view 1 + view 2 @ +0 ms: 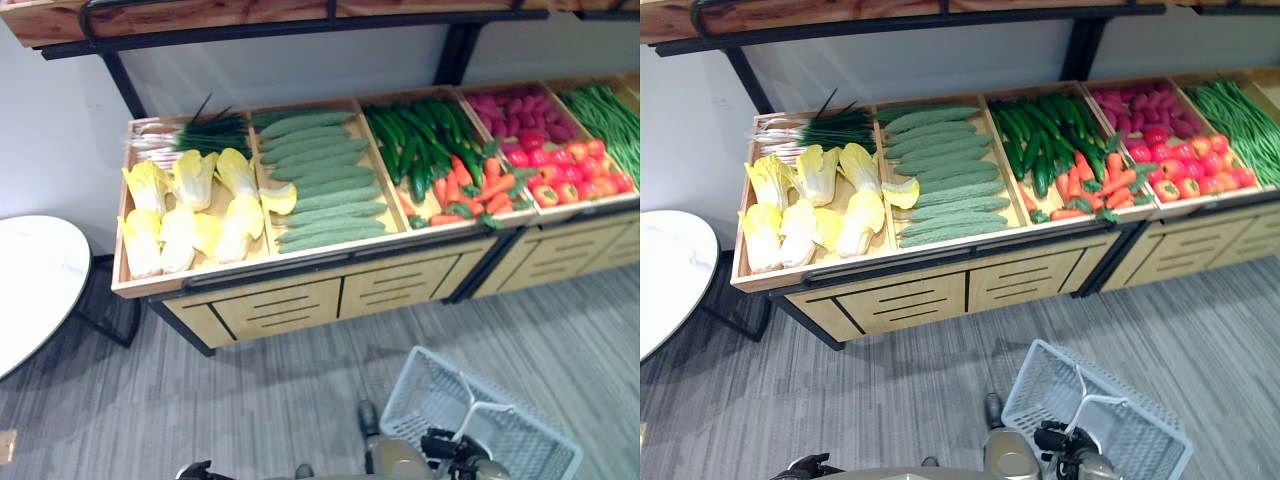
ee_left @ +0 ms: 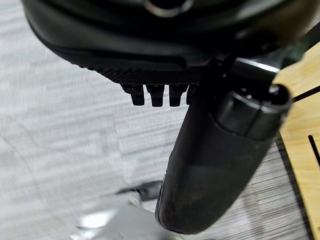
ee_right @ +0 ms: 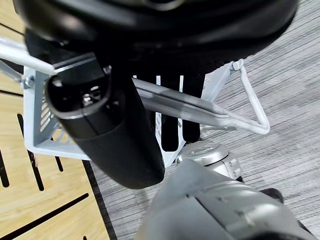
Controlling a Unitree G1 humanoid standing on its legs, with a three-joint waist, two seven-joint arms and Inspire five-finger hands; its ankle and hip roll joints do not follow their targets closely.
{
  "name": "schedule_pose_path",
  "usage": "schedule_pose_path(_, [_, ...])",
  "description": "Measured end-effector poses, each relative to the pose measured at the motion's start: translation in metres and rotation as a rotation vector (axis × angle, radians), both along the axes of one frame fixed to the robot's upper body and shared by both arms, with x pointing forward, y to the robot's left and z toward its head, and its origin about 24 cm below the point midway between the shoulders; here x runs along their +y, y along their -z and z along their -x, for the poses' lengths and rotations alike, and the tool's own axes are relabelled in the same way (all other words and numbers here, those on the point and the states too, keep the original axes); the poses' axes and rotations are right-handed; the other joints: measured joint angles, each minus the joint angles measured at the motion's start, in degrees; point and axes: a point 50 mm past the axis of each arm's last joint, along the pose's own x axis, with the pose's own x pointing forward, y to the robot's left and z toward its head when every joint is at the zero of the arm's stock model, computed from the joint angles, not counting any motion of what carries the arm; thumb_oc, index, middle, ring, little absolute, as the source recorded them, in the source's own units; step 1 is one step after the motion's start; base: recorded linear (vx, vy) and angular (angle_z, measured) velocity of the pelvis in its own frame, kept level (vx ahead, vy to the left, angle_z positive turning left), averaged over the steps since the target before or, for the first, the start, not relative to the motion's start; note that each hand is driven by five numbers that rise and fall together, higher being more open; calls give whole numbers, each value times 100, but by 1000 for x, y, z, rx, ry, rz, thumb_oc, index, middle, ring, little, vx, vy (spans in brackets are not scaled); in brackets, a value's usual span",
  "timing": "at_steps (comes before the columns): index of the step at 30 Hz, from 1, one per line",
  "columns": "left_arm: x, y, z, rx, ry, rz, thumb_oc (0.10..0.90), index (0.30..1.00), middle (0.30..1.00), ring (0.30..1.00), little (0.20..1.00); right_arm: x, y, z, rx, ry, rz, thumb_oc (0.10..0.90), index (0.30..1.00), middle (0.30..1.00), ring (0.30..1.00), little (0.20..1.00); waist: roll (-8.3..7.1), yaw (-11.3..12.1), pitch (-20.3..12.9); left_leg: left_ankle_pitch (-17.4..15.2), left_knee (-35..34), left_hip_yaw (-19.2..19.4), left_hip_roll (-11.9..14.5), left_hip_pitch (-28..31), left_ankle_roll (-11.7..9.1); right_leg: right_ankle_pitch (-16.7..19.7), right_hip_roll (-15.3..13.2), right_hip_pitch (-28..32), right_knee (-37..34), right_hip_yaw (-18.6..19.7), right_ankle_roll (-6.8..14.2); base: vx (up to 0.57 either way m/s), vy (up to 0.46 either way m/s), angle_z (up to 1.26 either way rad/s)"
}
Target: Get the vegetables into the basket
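A wooden produce stand (image 1: pixel 300 292) holds napa cabbages (image 1: pixel 190 215), pale green cucumbers (image 1: pixel 325 180), dark cucumbers (image 1: pixel 420 145), carrots (image 1: pixel 470 190), scallions (image 1: pixel 190 135), red tomatoes (image 1: pixel 570 170) and green beans (image 1: pixel 610 120). A light blue-grey plastic basket (image 1: pixel 430 395) hangs low in front of the stand, empty as far as I can see. My right hand (image 3: pixel 110 140) is shut round the basket's handle (image 3: pixel 200 111). The left hand (image 2: pixel 215 165) hangs over the floor with relaxed fingers, holding nothing, well short of the stand.
A round white table (image 1: pixel 30 285) stands at the left beside the stand. An upper shelf (image 1: pixel 250 15) on a black frame overhangs the back of the crates. Grey carpet floor (image 1: pixel 280 400) lies between me and the stand.
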Motion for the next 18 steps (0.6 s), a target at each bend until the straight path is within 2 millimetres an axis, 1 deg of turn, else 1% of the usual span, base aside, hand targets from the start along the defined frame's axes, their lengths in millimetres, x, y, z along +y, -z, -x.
schedule_pose_path(1, [-4,2,6,11,-6,10,900,1000,1000,1000,1000,-2,0,5,16,3,5,400,300,300,300,300,35,21,-128,-47,34,-3,115,-34,-102,17,81,145,-229,-46,-64,60,-83,8])
schedule_pose_path(2, [-6,2,7,15,-5,16,900,1000,1000,1000,1000,-4,0,7,23,4,13,400,300,300,300,300,103,40,-192,-128,91,-4,199,-39,-143,93,164,296,-468,-151,-152,126,-174,25])
schedule_pose_path(3, [-8,3,5,10,-3,19,900,1000,1000,1000,1000,-10,-2,5,19,9,32,400,300,300,300,300,176,113,-217,-234,137,-28,332,-40,-209,113,300,404,-619,-226,-200,87,-123,20])
schedule_pose_path(4, [-8,2,3,5,-1,19,900,1000,1000,1000,1000,-13,-3,3,14,8,38,400,300,300,300,300,180,144,-219,-260,149,-41,361,-60,-210,124,331,409,-590,-226,-200,86,-124,12])
schedule_pose_path(5, [-9,2,3,5,3,18,900,1000,1000,1000,1000,-17,-4,1,11,13,44,400,300,300,300,300,199,144,-226,-249,147,-37,452,-40,-218,97,384,433,-609,-257,-229,47,-111,10])
schedule_pose_path(6, [-9,2,1,0,6,12,900,1000,1000,1000,1000,-21,-5,2,18,17,56,400,300,300,300,300,210,148,-231,-296,155,-56,487,-8,-281,95,438,496,-592,-291,-296,35,-110,9])
schedule_pose_path(8, [-9,2,1,-3,5,12,900,1000,1000,1000,1000,-26,-6,4,24,19,67,400,300,300,300,300,217,144,-232,-292,121,-63,549,16,-283,77,462,504,-623,-336,-316,23,-100,7])
schedule_pose_path(9, [-10,2,-1,-11,6,10,900,1000,1000,1000,1000,-27,-5,10,45,25,70,400,300,300,300,300,218,142,-232,-292,134,-71,530,16,-285,73,446,514,-622,-341,-304,-1,-83,5])
schedule_pose_path(11, [-10,2,-1,-17,4,10,900,1000,1000,1000,1000,-27,-4,15,51,37,69,400,300,300,300,300,214,142,-227,-276,124,-74,523,45,-266,48,422,547,-623,-404,-254,-5,-74,7])
schedule_pose_path(14, [-9,2,-1,-23,-13,10,900,1000,1000,1000,1000,-24,-3,21,60,45,67,400,300,300,300,300,185,147,-221,-282,117,-143,488,54,-269,-12,371,586,-623,-481,-287,4,-54,13])
schedule_pose_path(15, [-10,1,-3,-47,-36,-1,900,1000,1000,1000,1000,-24,-3,20,57,53,71,400,300,300,300,300,177,153,-208,-268,115,-206,486,27,-246,-14,345,588,-623,-537,-283,-12,-68,21])
schedule_pose_path(17, [-14,0,-11,-104,-55,-5,900,1000,1000,1000,1000,-23,-2,23,66,61,75,400,300,300,300,300,169,179,-202,-253,116,-272,484,-3,-239,-22,326,591,-622,-596,-275,-24,-66,23])
schedule_pose_path(18, [-19,-5,-19,-194,-78,-2,900,1000,1000,1000,1000,-23,-2,26,68,89,82,400,300,300,300,300,135,220,-153,-243,140,-346,483,-23,-246,-23,319,591,-623,-650,-275,-22,-44,24])
